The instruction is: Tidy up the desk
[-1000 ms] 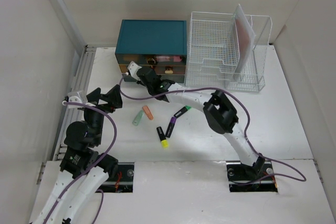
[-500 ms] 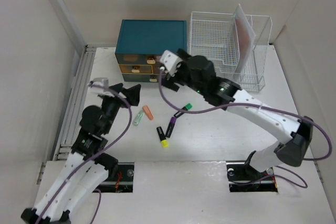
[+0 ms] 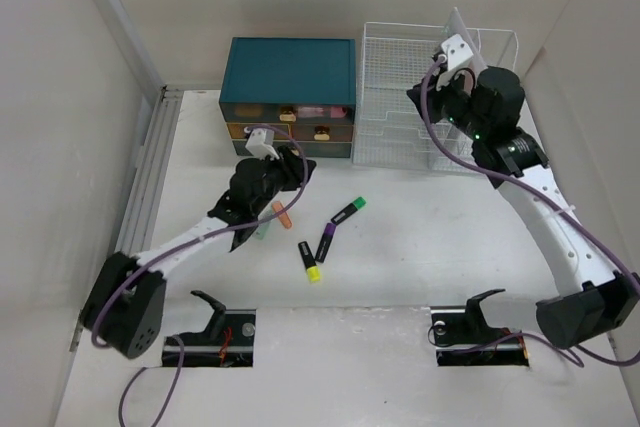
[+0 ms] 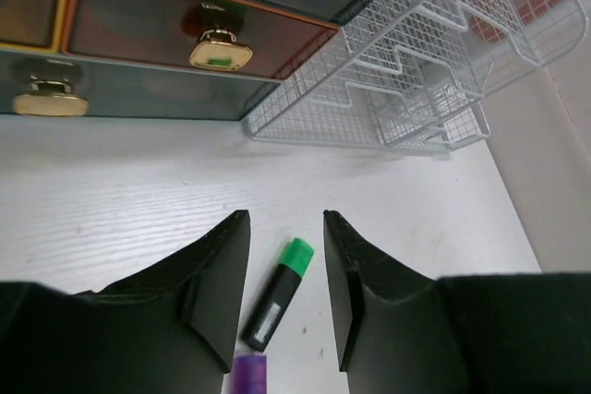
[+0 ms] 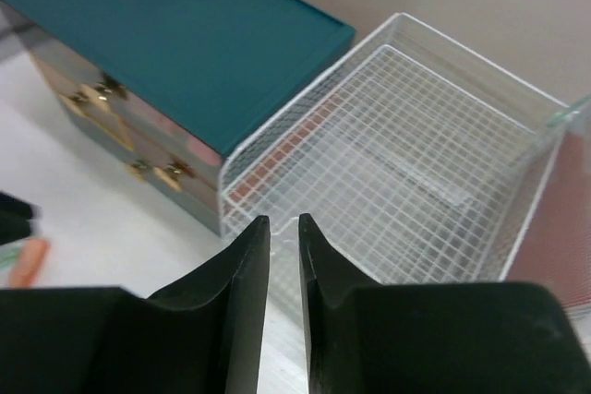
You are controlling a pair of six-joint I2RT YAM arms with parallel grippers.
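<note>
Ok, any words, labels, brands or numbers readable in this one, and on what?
No text can be read anywhere.
On the green-capped marker, a pale label on the black barrel: too blurred to read.
On the teal drawer box and the wire rack: no print visible.

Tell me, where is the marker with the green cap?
From above, the green-capped marker lies on the desk in front of the teal drawer box, beside the purple marker.

Upper centre, the drawer box (image 3: pixel 288 69) is showing teal with gold knobs (image 4: pixel 220 48); the gridded rack (image 3: pixel 395 67) and desk (image 3: pixel 450 237) are showing white.
</note>
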